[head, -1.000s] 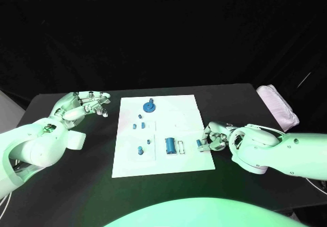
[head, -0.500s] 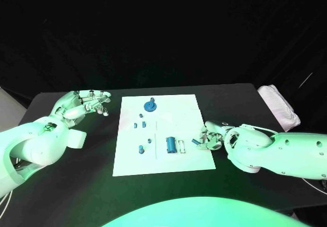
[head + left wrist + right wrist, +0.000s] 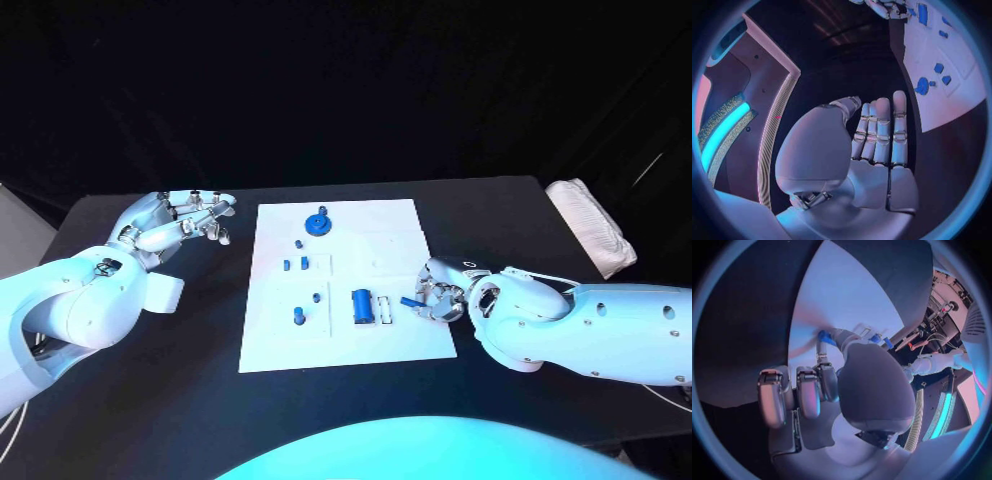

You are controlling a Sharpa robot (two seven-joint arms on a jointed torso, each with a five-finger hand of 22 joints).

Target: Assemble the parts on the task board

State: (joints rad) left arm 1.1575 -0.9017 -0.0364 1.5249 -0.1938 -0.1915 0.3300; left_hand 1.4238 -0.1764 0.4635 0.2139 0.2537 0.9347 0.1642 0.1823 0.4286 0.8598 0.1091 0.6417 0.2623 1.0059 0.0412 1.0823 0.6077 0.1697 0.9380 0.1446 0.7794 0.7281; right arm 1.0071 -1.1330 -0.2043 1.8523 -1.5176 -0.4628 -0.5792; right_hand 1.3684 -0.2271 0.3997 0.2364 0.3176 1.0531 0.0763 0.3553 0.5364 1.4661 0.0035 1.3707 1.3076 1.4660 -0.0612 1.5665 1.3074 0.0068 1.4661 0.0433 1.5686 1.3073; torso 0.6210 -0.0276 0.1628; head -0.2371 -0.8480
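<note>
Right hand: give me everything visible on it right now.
The right hand is silver and metallic-looking, on a bulky white arm coming from the table's right side. It sits at the right edge of the white task board, over its nearer half. The fingers are curled inward, and a small blue part is pinched at the fingertips, seen in both head and right wrist views. Whether the part touches the board cannot be told.

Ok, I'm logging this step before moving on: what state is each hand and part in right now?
left hand: off the task board, fingers apart, holding nothing.
right hand: at the board's right edge, pinching a small blue part.
blue cylinder: lying flat on the board.
blue gear-like part: resting at the board's far end.
small blue pieces: loose on the board, untouched.
</note>
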